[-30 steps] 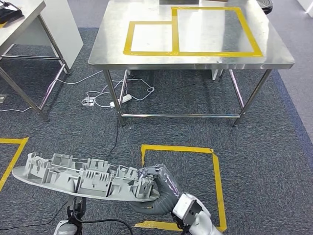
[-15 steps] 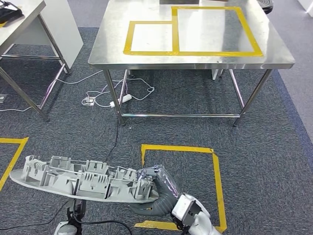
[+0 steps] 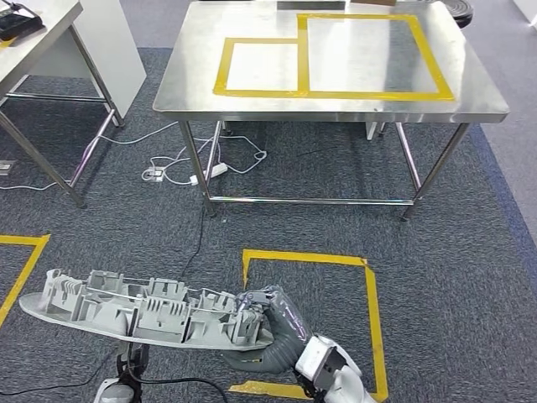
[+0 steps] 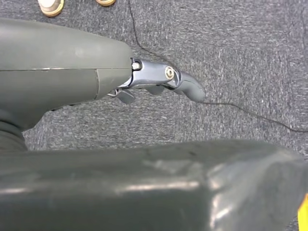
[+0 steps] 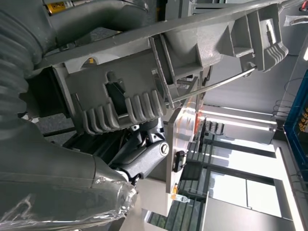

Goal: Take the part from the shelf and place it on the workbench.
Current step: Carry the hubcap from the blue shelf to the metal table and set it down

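Standing well short of the steel counter (image 3: 329, 105), we have the long grey part (image 3: 139, 311) off the shelf, right hand (image 3: 269, 323) gripping its near end; left hand (image 4: 160, 82) hangs empty, fingers loosely apart. Placing remains.

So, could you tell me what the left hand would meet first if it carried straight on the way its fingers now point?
Probably only the grey carpet: the left hand holds nothing, and past its fingertips lies carpet crossed by a thin black cable. Depth is unclear.

Long grey ribbed part (image 3: 139, 312) held roughly level above carpet, apparently moulded plastic.
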You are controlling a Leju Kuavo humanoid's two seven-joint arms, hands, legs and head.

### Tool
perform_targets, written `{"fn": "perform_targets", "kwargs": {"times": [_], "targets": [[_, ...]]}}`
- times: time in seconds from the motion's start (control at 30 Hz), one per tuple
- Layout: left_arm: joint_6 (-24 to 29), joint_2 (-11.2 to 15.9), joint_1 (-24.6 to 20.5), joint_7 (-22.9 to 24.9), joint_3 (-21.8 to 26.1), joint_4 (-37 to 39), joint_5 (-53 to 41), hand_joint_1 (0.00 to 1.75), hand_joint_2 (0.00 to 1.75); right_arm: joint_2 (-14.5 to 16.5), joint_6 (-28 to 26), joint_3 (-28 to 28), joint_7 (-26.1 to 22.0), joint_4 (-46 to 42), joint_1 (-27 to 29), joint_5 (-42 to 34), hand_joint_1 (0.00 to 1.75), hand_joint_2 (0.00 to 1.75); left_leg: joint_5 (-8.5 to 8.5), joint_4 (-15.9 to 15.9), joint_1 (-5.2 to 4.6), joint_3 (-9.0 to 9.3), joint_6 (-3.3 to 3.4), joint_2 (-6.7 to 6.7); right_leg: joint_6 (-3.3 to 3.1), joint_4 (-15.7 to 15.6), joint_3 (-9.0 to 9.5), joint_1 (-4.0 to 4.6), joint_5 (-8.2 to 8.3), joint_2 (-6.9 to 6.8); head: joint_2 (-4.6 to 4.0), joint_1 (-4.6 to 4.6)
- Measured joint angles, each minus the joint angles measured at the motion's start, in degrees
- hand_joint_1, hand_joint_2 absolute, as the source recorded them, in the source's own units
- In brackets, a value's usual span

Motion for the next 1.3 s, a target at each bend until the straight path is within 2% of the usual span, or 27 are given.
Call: {"fn": "perform_targets", "kwargs": {"times": [0.03,0.07,0.13,0.17,0.2,0.3,0.37,0.43,0.47,0.57,0.6,0.63,0.97,1.3], "targets": [[0.2,-0.1,0.0,0.0,-0.1,0.0,-0.1,0.0,0.0,-0.1,-0.1,0.0,0.0,-0.1,0.3,0.0,1.75,1.75,-0.56,0.8,0.3,-0.12,-0.63,-0.06,0.47,-3.4,1.85,-0.15,1.15,0.15,0.0,0.02],[0.4,-0.1,0.0,0.0,-0.2,0.0,-0.3,0.0,0.0,-0.2,-0.2,0.0,-0.1,-0.4,0.7,-0.1,1.75,1.75,-1.14,1.7,0.52,-0.33,-1.22,-0.14,0.46,-5.9,3.34,-0.25,1.78,0.39,0.0,0.11],[1.0,-0.4,0.0,0.0,-0.6,0.0,-0.6,0.0,0.0,-0.6,-0.4,-0.2,-0.2,-1.3,2.1,-0.1,1.75,1.75,-1.87,2.9,0.56,-0.81,-2.05,-0.29,-0.46,-7.0,4.15,-0.28,1.46,0.96,0.0,0.19],[1.2,-0.5,0.1,0.0,-0.9,0.0,-0.6,0.0,0.0,-0.9,-0.5,-0.3,-0.3,-1.8,2.8,0.0,1.75,1.75,-1.82,3.1,0.51,-0.98,-1.97,-0.35,-1.08,-6.9,4.04,-0.39,1.58,1.09,0.0,0.2],[1.3,-0.6,0.1,0.0,-1.1,0.0,-0.7,0.0,0.0,-1.1,-0.5,-0.4,-0.3,-2.1,3.4,0.0,1.75,1.75,-1.59,3.0,0.44,-1.06,-1.67,-0.36,-1.37,-6.8,3.79,-0.48,1.69,1.19,0.0,0.12],[1.4,-0.7,0.0,0.0,-1.5,0.0,-0.7,0.0,0.0,-1.4,-0.5,-0.7,-0.3,-2.8,4.3,0.1,1.75,1.75,-0.85,2.8,0.3,-1.12,-0.47,-0.37,-1.64,-6.7,3.4,-0.45,1.79,1.61,0.0,0.08],[1.4,-0.8,-0.1,0.0,-1.6,0.0,-0.7,0.0,0.0,-1.6,-0.4,-0.9,-0.3,-3.2,4.6,0.1,1.75,1.75,-0.7,2.7,0.31,-1.08,-0.2,-0.36,-2.05,-6.7,3.37,-0.27,1.69,1.74,0.0,0.08],[1.4,-0.9,-0.2,0.0,-1.7,0.0,-0.7,0.0,0.0,-1.7,-0.3,-1.0,-0.3,-3.4,4.7,0.1,1.75,1.75,-0.88,2.4,0.41,-1.0,-0.27,-0.33,-2.43,-6.7,3.34,0.02,1.58,1.71,0.0,0.1],[1.3,-0.9,-0.3,0.0,-1.8,0.0,-0.7,0.0,0.0,-1.8,-0.3,-1.1,-0.3,-3.4,4.7,0.2,1.75,1.75,-1.0,2.2,0.49,-0.98,-0.63,-0.32,-2.54,-6.6,3.32,0.17,1.53,1.65,0.0,0.13],[0.7,-0.9,-0.3,0.0,-1.8,0.0,-0.2,0.0,0.0,-1.9,0.0,-1.2,-0.3,-3.3,4.1,0.3,1.75,1.75,-1.2,1.9,0.79,-1.01,-3.11,-0.31,-2.74,-6.6,3.27,0.42,1.47,1.47,0.0,0.18],[0.6,-0.9,-0.3,0.0,-1.8,0.0,0.0,0.0,0.0,-1.8,0.1,-1.2,-0.3,-3.2,3.8,0.4,1.75,1.75,-1.22,1.9,0.82,-1.03,-3.66,-0.31,-2.75,-6.6,3.29,0.43,1.48,1.43,0.0,0.18],[0.4,-0.9,-0.3,0.0,-1.8,0.0,0.1,0.0,0.0,-1.8,0.1,-1.2,-0.3,-3.1,3.5,0.5,1.75,1.75,-1.23,2.0,0.79,-1.07,-3.81,-0.32,-2.75,-6.6,3.32,0.41,1.5,1.39,0.0,0.2],[0.0,-0.5,-0.4,0.0,-1.8,0.0,0.6,0.0,0.0,-1.6,0.2,-1.0,-0.2,-2.1,1.9,0.8,1.75,1.75,-1.14,2.3,0.23,-1.47,-3.04,-0.34,-2.05,-7.3,3.57,-0.11,2.04,1.24,0.0,0.2],[-0.2,-0.4,-0.6,0.0,-1.9,0.0,0.5,0.0,0.0,-1.3,0.2,-1.0,-0.2,-1.5,1.6,0.8,1.75,1.75,-1.1,2.4,0.12,-1.57,-2.89,-0.34,-1.87,-7.6,3.6,-0.22,2.18,1.24,0.0,0.18]]}}
